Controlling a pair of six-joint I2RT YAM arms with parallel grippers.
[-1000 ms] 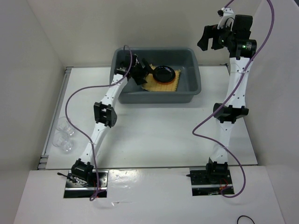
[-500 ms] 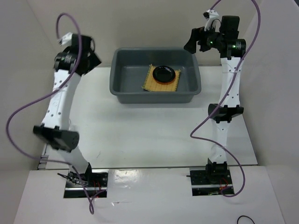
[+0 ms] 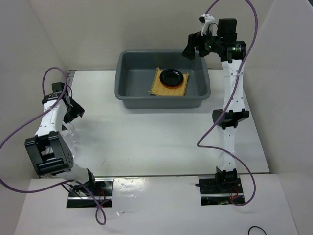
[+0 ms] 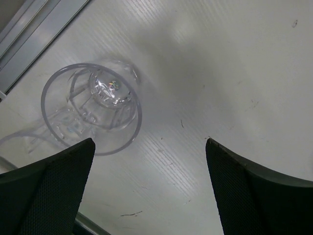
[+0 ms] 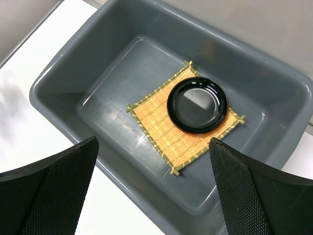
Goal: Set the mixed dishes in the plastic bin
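Observation:
The plastic bin [image 3: 161,101] stands at the back middle of the table. Inside it a tan woven mat [image 3: 159,89] lies flat with a round black plate [image 3: 172,77] on top. My right gripper [image 3: 189,49] hovers high over the bin's far right corner, open and empty; its view looks down on the bin [image 5: 68,88], mat [image 5: 159,129] and plate [image 5: 197,104] beyond the right gripper [image 5: 154,140]. My left gripper [image 3: 73,111] is low at the table's left edge, open and empty. A clear glass [image 4: 93,110] stands just ahead of the left gripper [image 4: 149,140], towards its left finger.
A metal rail [image 4: 34,41] runs along the table's left edge beside the glass. White walls enclose the table on the left, back and right. A second clear glass shape shows faintly at the left wrist view's edge [image 4: 19,139].
My left arm has swung out of the bin and over to the left, to the glasses at the table's left edge. My right arm has shifted left towards the bin.

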